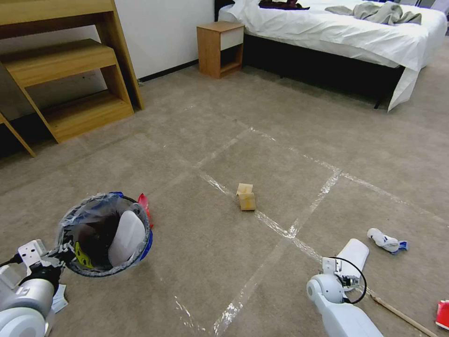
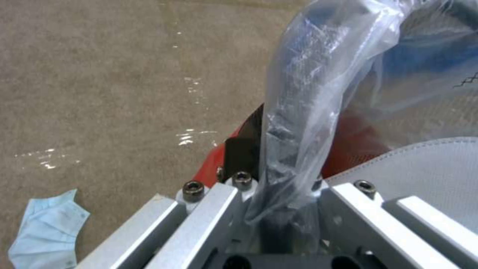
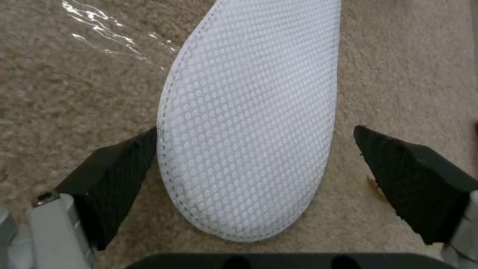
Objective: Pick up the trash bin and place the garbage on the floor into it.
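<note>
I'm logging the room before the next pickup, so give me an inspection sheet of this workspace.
Surface: beige carpet crossed by shiny tape strips.
Job's things: trash bin held off the floor at left, one white slipper inside; second white slipper on the carpet.
Clutter: tan paper bag, crumpled tissue, wooden stick, red wrapper, blue mask.
Grippers: left gripper shut on the bin's bag-lined rim; right gripper open, jaws either side of the slipper.
Cables: black cable looped at the right wrist.
Surroundings: bed, nightstand, wooden shelving.
</note>
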Robot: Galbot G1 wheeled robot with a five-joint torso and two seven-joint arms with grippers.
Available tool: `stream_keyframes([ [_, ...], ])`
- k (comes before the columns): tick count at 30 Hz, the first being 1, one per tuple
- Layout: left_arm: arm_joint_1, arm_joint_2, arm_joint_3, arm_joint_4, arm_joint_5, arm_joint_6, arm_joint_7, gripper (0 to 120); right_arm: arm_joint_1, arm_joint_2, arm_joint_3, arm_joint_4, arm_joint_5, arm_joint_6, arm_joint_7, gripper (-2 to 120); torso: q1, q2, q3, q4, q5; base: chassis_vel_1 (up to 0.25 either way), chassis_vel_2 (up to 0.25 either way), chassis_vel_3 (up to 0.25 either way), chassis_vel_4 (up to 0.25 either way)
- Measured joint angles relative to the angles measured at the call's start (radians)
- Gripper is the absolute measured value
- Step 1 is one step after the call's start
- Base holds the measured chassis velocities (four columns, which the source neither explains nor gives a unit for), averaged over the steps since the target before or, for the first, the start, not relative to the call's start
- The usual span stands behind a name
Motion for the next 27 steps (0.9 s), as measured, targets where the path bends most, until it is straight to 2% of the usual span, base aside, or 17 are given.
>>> stream_keyframes([
  [13,0.004,-0.007,0.003,0.012,0.019,-0.021,0.011,1,0.013,-0.013,0.002,-0.019,-0.015,0.005,-0.003,99,0.000,0.000,0.000,-0.0001,-0.0002,0.000,0.000,0.000,0.000],
  [22,0.006,-0.008,0.006,0.006,0.021,-0.021,0.011,1,0.022,-0.016,0.003,-0.036,-0.018,0.013,-0.011,82,0.000,0.000,0.000,0.0000,-0.0001,0.000,0.000,0.000,0.000],
  [27,0.006,-0.009,0.008,0.005,0.022,-0.022,0.011,1,0.021,-0.014,0.002,-0.034,-0.022,0.013,-0.012,81,0.000,0.000,0.000,-0.0001,-0.0001,0.000,0.000,0.000,0.000],
])
